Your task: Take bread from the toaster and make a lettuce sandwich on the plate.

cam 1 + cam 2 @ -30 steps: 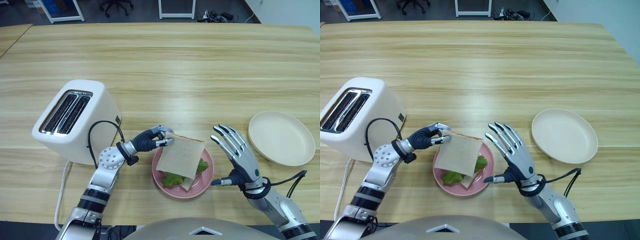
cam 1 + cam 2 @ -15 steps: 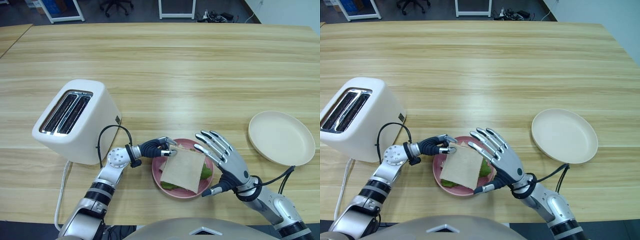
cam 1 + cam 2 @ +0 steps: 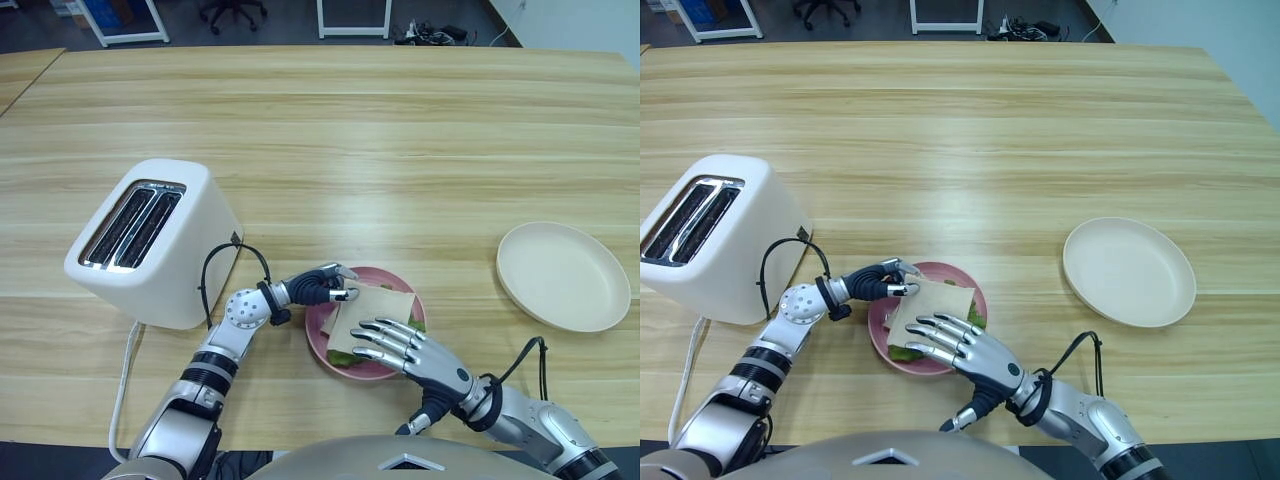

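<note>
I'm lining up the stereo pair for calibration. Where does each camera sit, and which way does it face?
Left eye view: on the robot's head, facing forward and down at the table; left hand pinches the bread, right hand hovers just above it.
Right eye view: same head, slightly to the right, same aim; both hands and forearms show, toaster nearer the left edge.
Shared: toaster, pink plate, cream plate, both hands.

silver-black left hand (image 3: 318, 289), right hand (image 3: 404, 346), black cables (image 3: 207, 282)
</note>
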`<state>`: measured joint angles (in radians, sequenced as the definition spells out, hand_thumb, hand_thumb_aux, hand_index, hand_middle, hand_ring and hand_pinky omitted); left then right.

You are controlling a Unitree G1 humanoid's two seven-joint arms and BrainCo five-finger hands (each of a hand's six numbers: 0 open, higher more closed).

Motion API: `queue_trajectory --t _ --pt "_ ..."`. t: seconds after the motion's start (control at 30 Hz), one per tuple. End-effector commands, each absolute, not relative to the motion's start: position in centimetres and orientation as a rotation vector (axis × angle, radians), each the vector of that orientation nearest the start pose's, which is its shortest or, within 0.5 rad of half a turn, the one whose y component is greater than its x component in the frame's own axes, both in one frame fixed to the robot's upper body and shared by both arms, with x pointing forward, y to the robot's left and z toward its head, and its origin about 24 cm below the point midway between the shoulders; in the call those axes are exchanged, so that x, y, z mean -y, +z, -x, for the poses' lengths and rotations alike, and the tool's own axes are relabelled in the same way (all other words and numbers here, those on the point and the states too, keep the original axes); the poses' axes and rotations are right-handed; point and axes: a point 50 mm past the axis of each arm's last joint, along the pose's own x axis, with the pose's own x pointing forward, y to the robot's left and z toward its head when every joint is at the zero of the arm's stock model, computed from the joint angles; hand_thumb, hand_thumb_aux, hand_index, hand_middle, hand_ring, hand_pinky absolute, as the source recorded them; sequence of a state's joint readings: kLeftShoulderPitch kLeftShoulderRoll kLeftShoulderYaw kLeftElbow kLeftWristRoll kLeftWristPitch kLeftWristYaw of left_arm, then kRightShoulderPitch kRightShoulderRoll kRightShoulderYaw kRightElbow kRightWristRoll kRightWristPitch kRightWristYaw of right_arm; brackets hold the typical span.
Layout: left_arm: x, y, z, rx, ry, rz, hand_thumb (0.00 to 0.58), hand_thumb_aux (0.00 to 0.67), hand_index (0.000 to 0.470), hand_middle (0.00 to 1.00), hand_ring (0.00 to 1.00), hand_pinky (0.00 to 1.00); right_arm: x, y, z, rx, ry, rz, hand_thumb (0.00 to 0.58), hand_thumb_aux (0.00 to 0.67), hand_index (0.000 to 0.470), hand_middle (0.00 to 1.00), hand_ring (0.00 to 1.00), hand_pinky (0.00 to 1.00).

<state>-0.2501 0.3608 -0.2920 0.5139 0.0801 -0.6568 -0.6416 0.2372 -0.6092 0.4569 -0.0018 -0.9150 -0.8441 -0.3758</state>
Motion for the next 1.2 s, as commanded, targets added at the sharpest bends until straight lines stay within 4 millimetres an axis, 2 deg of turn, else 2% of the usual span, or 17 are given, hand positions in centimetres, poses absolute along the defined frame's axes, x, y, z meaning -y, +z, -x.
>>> queue_trajectory --t 0.03,0.17,0.47,0.5,0.53,0.57,0.63,0.7,0.73,0.77,0.87,1.03,1.1,1.2 --pt "-13.6 2.1 -26.2 0.162 -0.990 -0.572 0.580 0.670 0.470 1.00 1.00 1.00 13.5 0.6 -14.4 0.603 0.812 1.018 0.000 0.000 0.000 0.00 0.00 0.00" --pt "-13.5 2.8 -26.2 0.201 -0.975 -0.570 0.580 0.670 0.470 1.00 1.00 1.00 14.1 -0.6 -15.5 0.530 0.807 1.076 0.000 0.000 0.000 0.00 0.00 0.00" --pt "-13.6 3.7 -26.2 0.249 -0.922 -0.594 0.580 0.670 0.470 1.00 1.00 1.00 14.2 -2.3 -16.1 0.386 0.806 1.082 0.000 0.000 0.000 0.00 0.00 0.00" --pt "-13.6 3.9 -26.0 0.264 -0.910 -0.602 0.575 0.610 0.428 1.00 1.00 1.00 14.4 -2.6 -16.2 0.360 0.806 1.092 0.000 0.000 0.000 0.00 0.00 0.00" --pt "-13.5 4.1 -25.9 0.281 -0.898 -0.609 0.472 0.381 0.267 1.00 1.00 1.00 14.5 -2.9 -16.2 0.335 0.808 1.102 0.000 0.000 0.000 0.00 0.00 0.00" --pt "-13.5 4.5 -25.8 0.310 -0.875 -0.631 0.000 0.000 0.000 1.00 1.00 1.00 14.6 -3.2 -16.2 0.314 0.815 1.115 0.000 0.000 0.000 0.00 0.00 0.00" --pt "-13.7 5.7 -25.6 0.395 -0.791 -0.693 0.000 0.000 0.000 0.98 0.98 0.98 14.8 -3.5 -16.1 0.284 0.816 1.127 0.000 0.000 0.000 0.00 0.00 0.00" --pt "-13.9 7.1 -25.5 0.500 -0.677 -0.783 0.000 0.000 0.000 0.79 0.79 0.79 14.8 -3.6 -16.2 0.265 0.810 1.130 0.000 0.000 0.000 0.00 0.00 0.00" --pt "-14.0 7.9 -25.3 0.555 -0.606 -0.835 0.000 0.000 0.000 0.53 0.53 0.53 14.8 -3.7 -16.2 0.254 0.811 1.132 0.000 0.000 0.000 0.00 0.00 0.00" --pt "-14.1 8.5 -25.2 0.607 -0.534 -0.884 0.000 0.000 0.000 0.02 0.02 0.02 14.8 -3.9 -16.3 0.247 0.813 1.134 0.000 0.000 0.000 0.00 0.00 0.00" --pt "-14.5 10.0 -24.5 0.723 -0.355 -0.963 0.000 0.000 0.000 0.00 0.00 0.00 14.8 -4.1 -16.3 0.232 0.816 1.138 0.000 0.000 0.000 0.00 0.00 0.00" --pt "-15.0 10.5 -23.3 0.822 -0.188 -0.958 0.000 0.000 0.000 0.00 0.00 0.00 14.1 -3.6 -16.8 0.285 0.819 1.138 0.000 0.000 0.000 0.00 0.00 0.00" --pt "-14.9 9.8 -22.4 0.838 -0.201 -0.891 0.000 0.000 0.000 0.00 0.00 0.00 13.4 -2.9 -17.3 0.359 0.799 1.135 0.000 0.000 0.000 0.00 0.00 0.00" --pt "-14.7 7.2 -20.4 0.757 -0.341 -0.794 0.000 0.000 0.000 0.00 0.00 0.00 11.8 -0.5 -18.9 0.571 0.629 1.070 0.000 0.000 0.000 0.00 0.00 0.00"
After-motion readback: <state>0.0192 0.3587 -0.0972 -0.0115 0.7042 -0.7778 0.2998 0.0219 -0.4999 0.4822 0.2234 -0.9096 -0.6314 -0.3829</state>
